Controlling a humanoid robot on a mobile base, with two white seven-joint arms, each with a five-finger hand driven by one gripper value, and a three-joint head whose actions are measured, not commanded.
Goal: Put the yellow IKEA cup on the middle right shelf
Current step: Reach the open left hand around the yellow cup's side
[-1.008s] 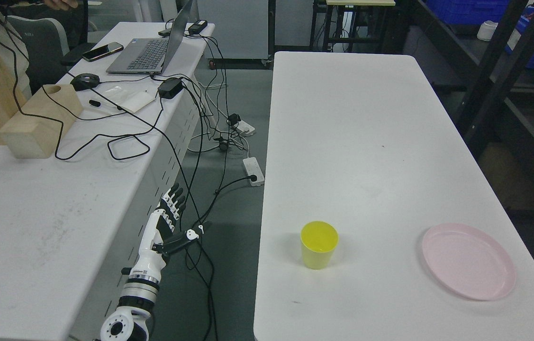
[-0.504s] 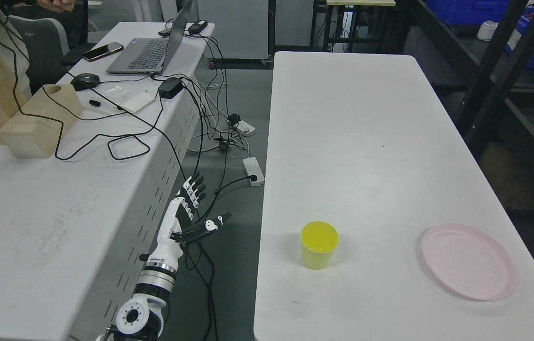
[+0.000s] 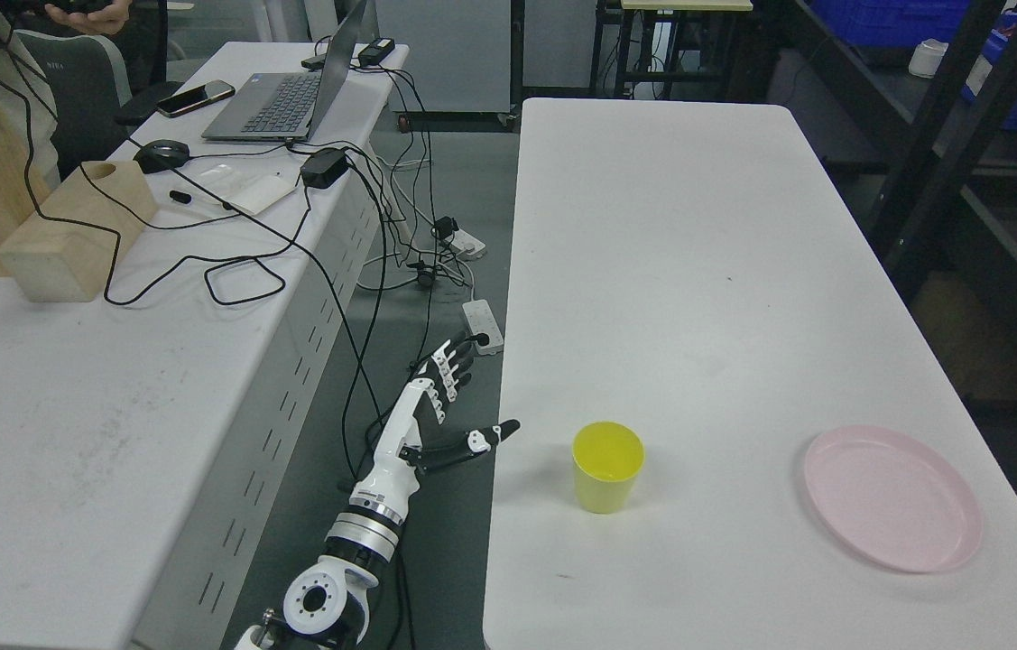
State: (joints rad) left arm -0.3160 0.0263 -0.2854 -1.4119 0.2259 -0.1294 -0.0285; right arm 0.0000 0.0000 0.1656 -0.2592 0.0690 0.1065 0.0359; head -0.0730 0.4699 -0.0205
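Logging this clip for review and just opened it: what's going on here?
The robot's left hand, fingers spread and holding nothing, reaches from the lower left toward the yellow cup, its thumb just over the edge of the white table. The cup stands upright and untouched near the table's front, with a pink plate to its right. The dark shelving stands at the far right. The right arm is out of view.
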